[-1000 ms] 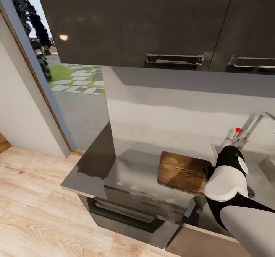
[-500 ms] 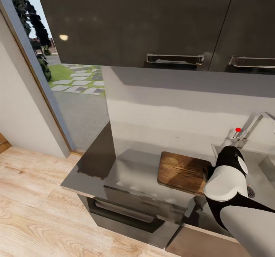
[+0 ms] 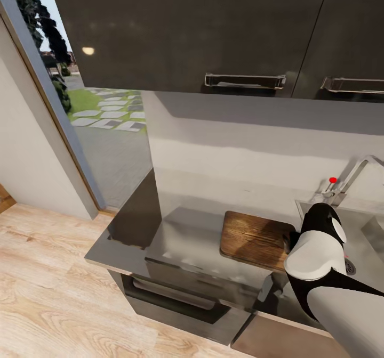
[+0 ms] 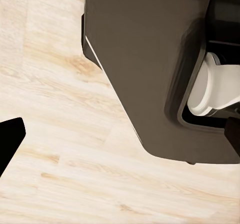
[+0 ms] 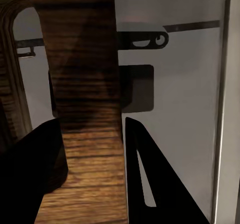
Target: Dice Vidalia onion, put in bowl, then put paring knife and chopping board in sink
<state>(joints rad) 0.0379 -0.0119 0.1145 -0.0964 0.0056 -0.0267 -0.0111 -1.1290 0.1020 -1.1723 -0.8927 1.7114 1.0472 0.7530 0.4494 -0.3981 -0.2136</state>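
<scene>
The rectangular dark-brown wooden chopping board lies bare on the glossy dark-grey surface, just beside the grey steel sink with its angular chrome tap, and the right tool has its dark fingers closed across the board's edge, so by appearances the task is at its last step, carrying the board to the basin. The board's near edge sits well back from the surface's front lip, with open worktop towards the window and the basin rim close by the arm. The left tool hangs with tips spread over the pale wood-plank floor.

chopping board's sink-side end behind right arm
</scene>
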